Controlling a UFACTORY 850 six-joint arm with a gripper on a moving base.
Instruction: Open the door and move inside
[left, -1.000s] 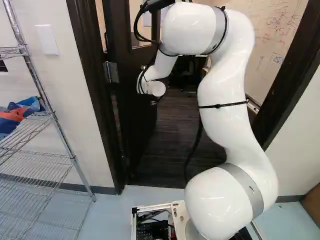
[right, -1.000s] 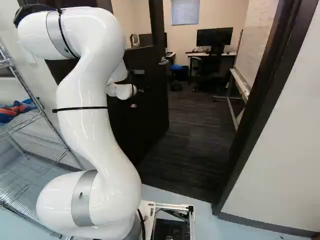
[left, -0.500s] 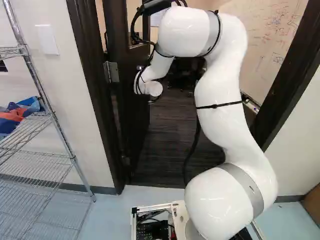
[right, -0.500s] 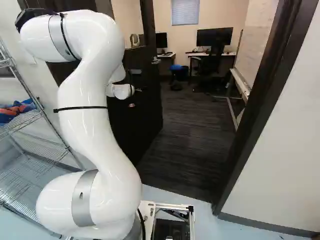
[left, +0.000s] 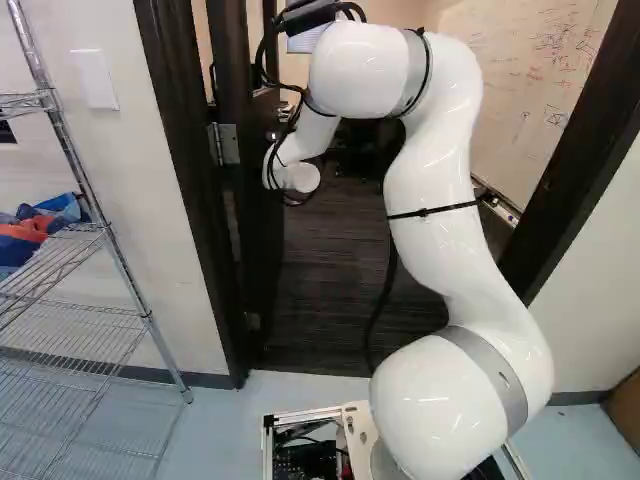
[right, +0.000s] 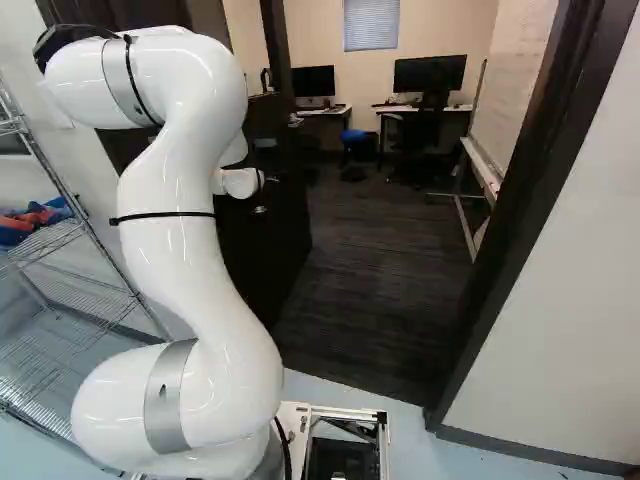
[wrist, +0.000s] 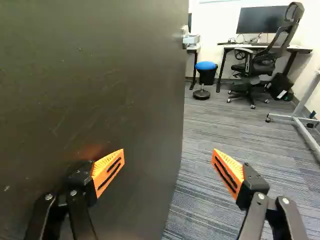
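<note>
Door (right: 285, 235) swung farther into the room since 0.5 s earlier, its free edge shifting left in the right base view; arm (left: 425, 170) shifted with it, upper part and wrist moving left in the left base view; base (left: 361, 432) stayed put, doorway frame (right: 505, 220) unshifted in both base views.

Gripper (wrist: 168, 154): 2 fingers spread wide, orange pads (wrist: 108, 171) facing each other; 1 finger close against or just beside the door's broad face, contact impossible to tell; the other finger out past the free edge, in front of the carpet (wrist: 205, 145) seen through the opening.

Door stood well open, hinged at the left of the doorway in the left base view; arm reached forward through the opening, wrist beside the door; base on the pale blue floor (left: 225, 430), short of the dark carpet.

Room beyond: 2 monitors (right: 430, 73) on desks at the far wall, office chair (wrist: 252, 67), blue-topped stool (wrist: 206, 65); whiteboard (left: 515, 90) along the right side; wire rack (left: 148, 320) at the left of the left base view, orange and blue cloth (left: 28, 232) on 1 shelf.
</note>
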